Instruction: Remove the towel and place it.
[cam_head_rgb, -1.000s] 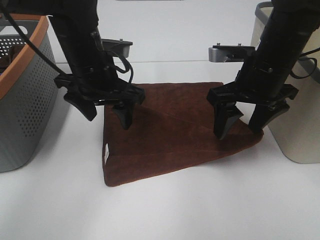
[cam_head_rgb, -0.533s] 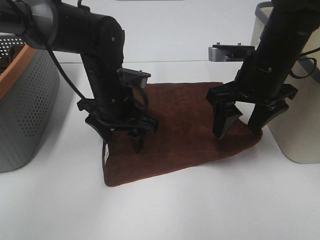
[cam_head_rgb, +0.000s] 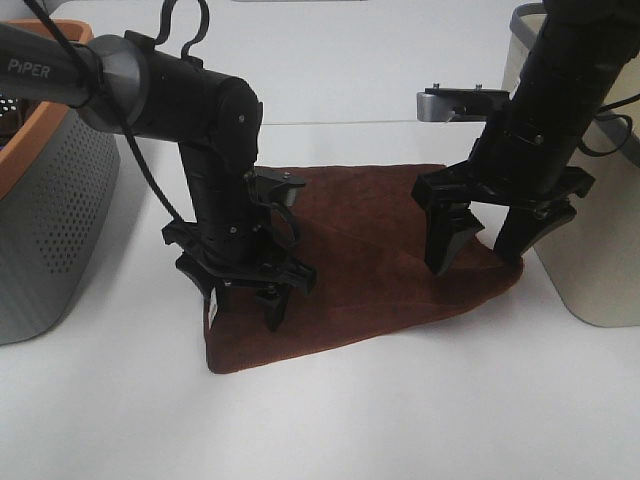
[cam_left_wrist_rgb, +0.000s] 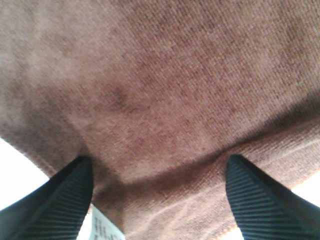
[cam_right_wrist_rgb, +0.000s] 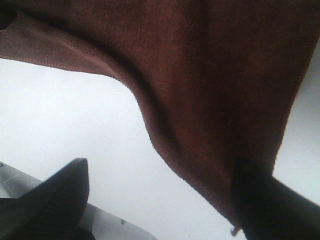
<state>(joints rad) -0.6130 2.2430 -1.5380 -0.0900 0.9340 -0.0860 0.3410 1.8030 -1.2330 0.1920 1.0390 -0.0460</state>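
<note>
The dark brown towel (cam_head_rgb: 370, 260) lies spread on the white table, with its white tag (cam_head_rgb: 212, 306) on the left edge. My left gripper (cam_head_rgb: 245, 306) is open and low over the towel's front left part, close to the tag. In the left wrist view (cam_left_wrist_rgb: 160, 200) the towel (cam_left_wrist_rgb: 165, 85) fills the picture between the fingers, and the tag (cam_left_wrist_rgb: 105, 230) shows by one finger. My right gripper (cam_head_rgb: 477, 250) is open over the towel's right corner. In the right wrist view (cam_right_wrist_rgb: 160, 205) the towel's (cam_right_wrist_rgb: 210, 75) edge runs between the fingers.
A grey perforated basket with an orange rim (cam_head_rgb: 50, 200) stands at the left. A beige basket (cam_head_rgb: 600, 270) stands at the right, just beside the right arm. White table (cam_head_rgb: 330, 430) shows in front of the towel.
My left arm has come almost straight down over the towel's front left corner by the tag. The right arm and the towel have not moved.
</note>
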